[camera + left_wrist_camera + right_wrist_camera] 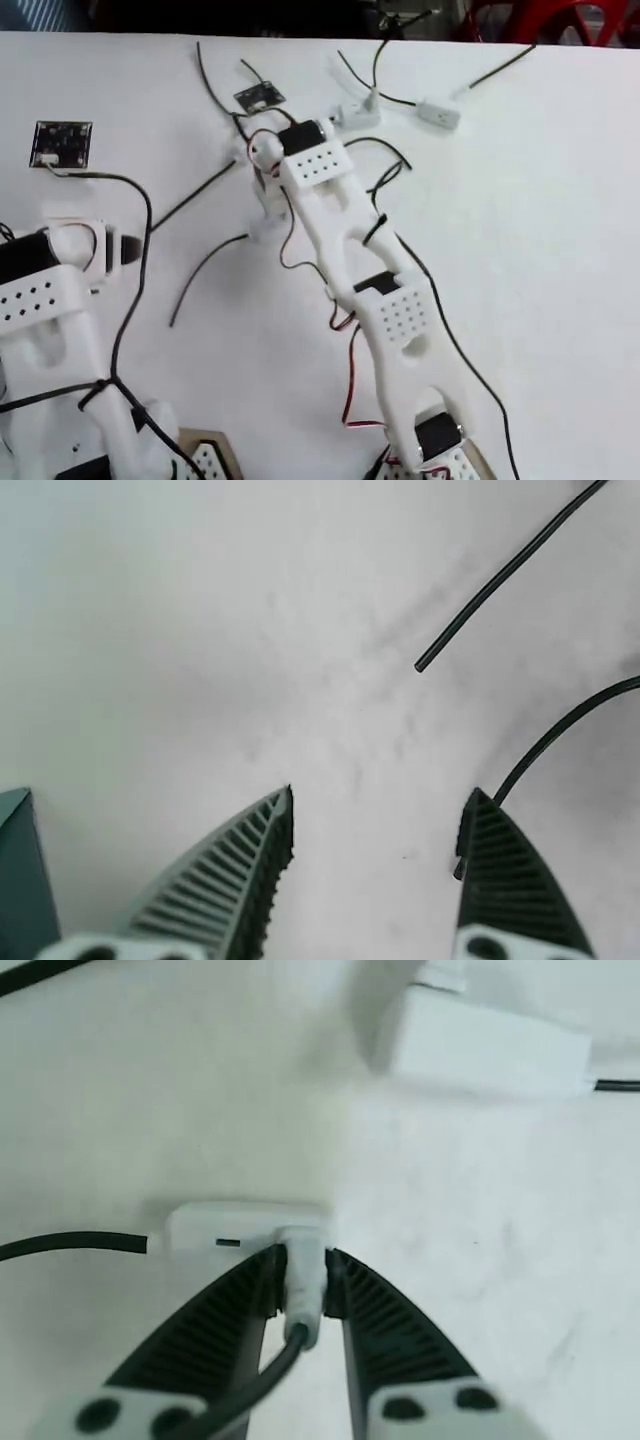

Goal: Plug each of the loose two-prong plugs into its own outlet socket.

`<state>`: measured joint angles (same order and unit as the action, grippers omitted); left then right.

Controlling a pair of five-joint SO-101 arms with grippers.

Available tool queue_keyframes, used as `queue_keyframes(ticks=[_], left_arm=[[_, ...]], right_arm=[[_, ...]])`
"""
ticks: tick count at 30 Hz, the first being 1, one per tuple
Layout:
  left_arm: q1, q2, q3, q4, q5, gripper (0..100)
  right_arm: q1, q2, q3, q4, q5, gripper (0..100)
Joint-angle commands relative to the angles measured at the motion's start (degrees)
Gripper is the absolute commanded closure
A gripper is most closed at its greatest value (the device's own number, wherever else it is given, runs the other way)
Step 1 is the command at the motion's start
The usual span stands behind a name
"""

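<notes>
The worktop [560, 220] looks matt white, smooth. The plug [303, 1280] and socket [225, 1230] are smooth white plastic, cables [505, 570] black and rubbery, left end effector [380, 805] pads [235, 875] ribbed matt plastic, arms [330, 215] white plastic too.

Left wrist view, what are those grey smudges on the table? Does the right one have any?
Left wrist view: faint soft shadows on the table beside the black cable. Right wrist view: a soft shadow beside the far white box.

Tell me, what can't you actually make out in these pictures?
- Right wrist view: the prongs of the plug, hidden against the socket; depth unclear.
- Right wrist view: the farther white block is blurred; its slots cannot be read.
- Left wrist view: the straight black wire runs off the edge; what it joins is cut off.
</notes>
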<state>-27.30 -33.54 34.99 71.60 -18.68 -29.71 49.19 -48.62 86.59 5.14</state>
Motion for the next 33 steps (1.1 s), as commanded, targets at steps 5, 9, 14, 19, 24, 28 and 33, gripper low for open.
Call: queue_keyframes(ticks=[5,9,14,19,24,28,33], left_arm=[[-0.5,-1.8,1.7,-1.0,0.4,74],[-0.5,-1.9,1.2,-1.0,0.4,74],[-0.5,-1.9,1.2,-0.9,0.4,74],[-0.5,-1.9,1.2,-0.9,0.4,74],[-0.5,-1.9,1.5,-0.8,0.4,74],[-0.3,-1.9,1.8,-0.8,0.4,74],[-0.1,-1.9,1.8,-0.9,0.4,74]], right_arm=[[-0.5,2.3,-2.6,-1.1,0.0,95.3],[-0.5,-2.5,-2.7,1.5,0.0,79.0],[-0.5,-13.5,-2.6,6.5,0.0,80.6],[-0.5,-21.4,-1.1,11.8,0.0,99.3],[-0.6,-22.5,12.2,11.8,0.0,98.2],[-3.9,-22.5,23.6,9.8,0.0,98.1],[-6.1,-22.4,34.1,-6.7,0.0,98.1]])
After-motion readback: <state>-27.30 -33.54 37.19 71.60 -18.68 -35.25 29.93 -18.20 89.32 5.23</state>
